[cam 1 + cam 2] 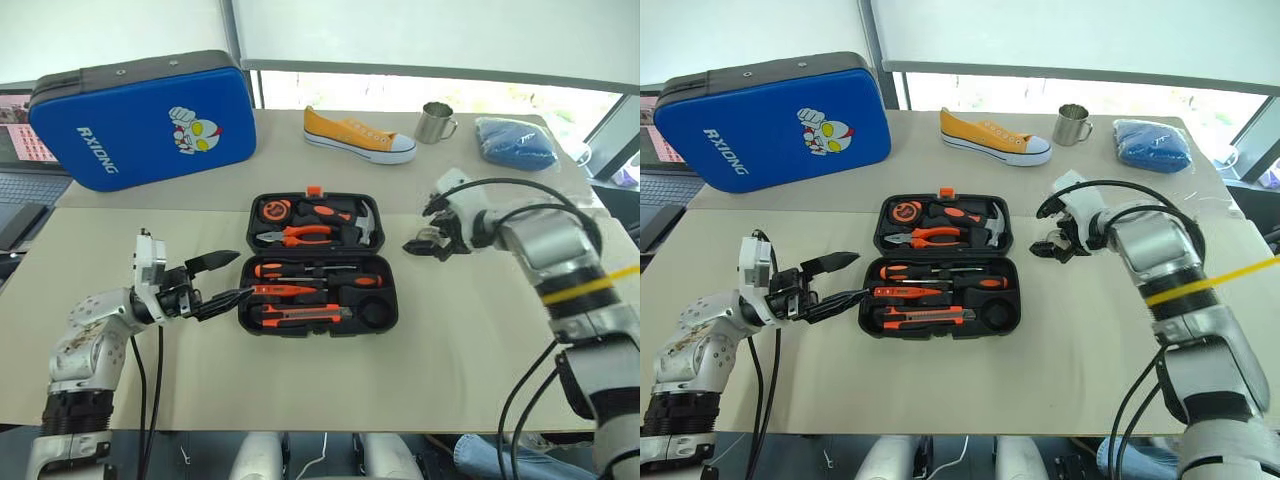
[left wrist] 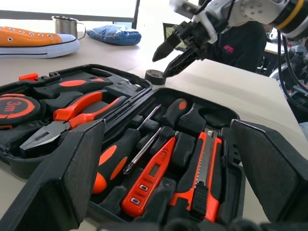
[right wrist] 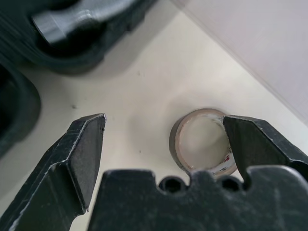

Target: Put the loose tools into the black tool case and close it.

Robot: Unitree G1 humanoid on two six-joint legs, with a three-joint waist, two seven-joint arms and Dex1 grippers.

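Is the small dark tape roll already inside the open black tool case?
No, the small dark tape roll lies on the table beside the black tool case.

I see the tool case (image 1: 318, 265) lying open at frame centre on the table (image 1: 450, 350). A big case (image 1: 140, 118) stands upper left; shoe (image 1: 358, 135), cup (image 1: 434, 122) and cloth bundle (image 1: 515, 142) line the top right. The tape roll (image 3: 204, 142) lies right of the tool case.

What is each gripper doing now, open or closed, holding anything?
Left gripper: open, empty, beside the case.
Right gripper: open, empty, over the tape roll.
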